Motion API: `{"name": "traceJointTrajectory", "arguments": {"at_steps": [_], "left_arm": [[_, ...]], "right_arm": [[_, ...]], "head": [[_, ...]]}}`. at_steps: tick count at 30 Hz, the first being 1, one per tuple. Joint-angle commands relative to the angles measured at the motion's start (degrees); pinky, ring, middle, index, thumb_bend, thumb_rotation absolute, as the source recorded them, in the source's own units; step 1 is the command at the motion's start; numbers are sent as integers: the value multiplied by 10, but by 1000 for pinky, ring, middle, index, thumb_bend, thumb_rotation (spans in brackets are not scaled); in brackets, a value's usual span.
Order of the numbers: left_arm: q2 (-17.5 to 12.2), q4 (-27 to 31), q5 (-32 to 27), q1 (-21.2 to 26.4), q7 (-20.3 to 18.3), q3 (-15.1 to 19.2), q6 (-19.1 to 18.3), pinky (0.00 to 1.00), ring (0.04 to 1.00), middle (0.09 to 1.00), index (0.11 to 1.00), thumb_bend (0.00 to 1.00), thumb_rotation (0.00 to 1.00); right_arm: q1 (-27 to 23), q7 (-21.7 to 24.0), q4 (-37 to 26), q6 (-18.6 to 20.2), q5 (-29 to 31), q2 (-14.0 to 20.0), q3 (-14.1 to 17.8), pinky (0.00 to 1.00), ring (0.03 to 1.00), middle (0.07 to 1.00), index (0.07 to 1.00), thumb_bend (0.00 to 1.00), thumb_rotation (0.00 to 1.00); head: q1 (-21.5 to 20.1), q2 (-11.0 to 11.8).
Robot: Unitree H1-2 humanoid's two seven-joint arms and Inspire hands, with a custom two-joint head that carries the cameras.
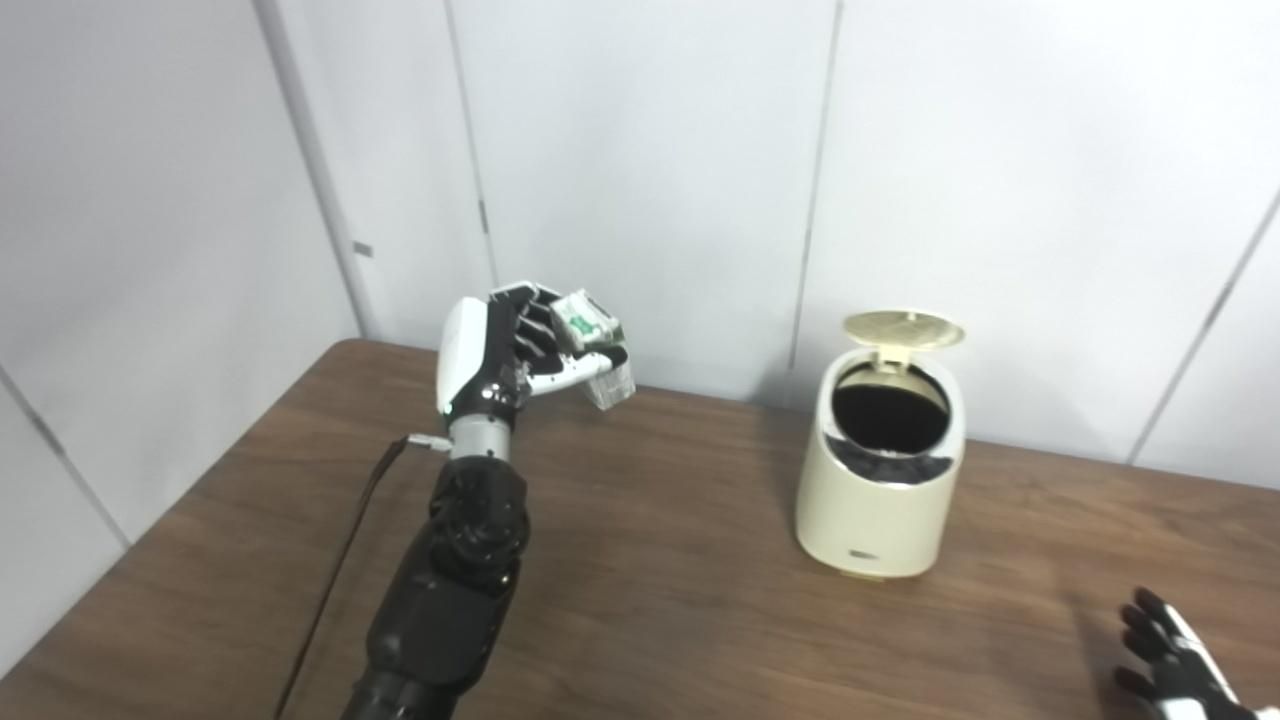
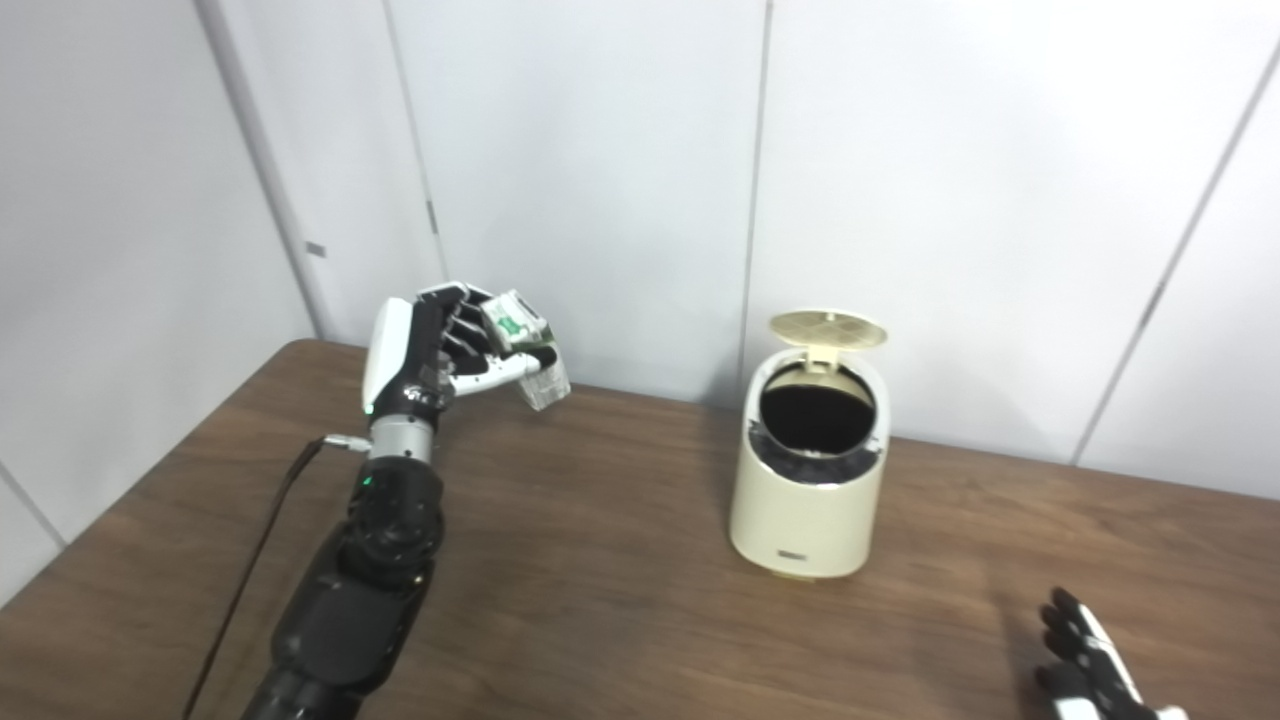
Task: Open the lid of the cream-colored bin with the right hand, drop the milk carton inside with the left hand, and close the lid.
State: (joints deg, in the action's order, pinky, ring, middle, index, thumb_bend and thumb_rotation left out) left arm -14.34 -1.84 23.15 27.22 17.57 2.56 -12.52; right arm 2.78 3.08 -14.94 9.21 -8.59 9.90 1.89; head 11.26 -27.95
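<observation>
Left eye view: brown table [image 1: 650, 600], white wall [image 1: 650, 150].

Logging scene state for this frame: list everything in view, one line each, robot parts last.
bin: 1, cream, on the table right of centre, dark opening exposed
lid: 1, cream, flipped up at the bin's back edge
milk carton: 1, white with green print, held up above the table's far left part
table: 1, dark brown wood, against the wall panels
wall panels: several, pale grey, behind the table
left hand: 1, black and white, shut on the carton
right hand: 1, black and white, low at the bottom right corner, fingers apart, empty
</observation>
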Motion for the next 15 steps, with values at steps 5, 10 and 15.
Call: {"name": "traceJointTrajectory", "arguments": {"at_steps": [5,10,15], "left_arm": [[-1,83,27,29,-25,-10,-3,349,432,471,502,478,0],[9,123,15,34,-54,-13,-6,355,438,476,506,478,0],[18,156,21,36,-81,-22,-9,360,441,475,505,478,0]], "right_arm": [[-9,-14,-16,-24,-17,-4,-2,911,938,922,941,573,1000],[-7,-25,-14,-33,-27,-14,-8,890,930,917,931,558,998],[-7,-31,-15,-31,-40,-22,-16,853,922,918,935,561,1000]], "head": [[-23,-4],[-55,-5],[-84,-6]]}}
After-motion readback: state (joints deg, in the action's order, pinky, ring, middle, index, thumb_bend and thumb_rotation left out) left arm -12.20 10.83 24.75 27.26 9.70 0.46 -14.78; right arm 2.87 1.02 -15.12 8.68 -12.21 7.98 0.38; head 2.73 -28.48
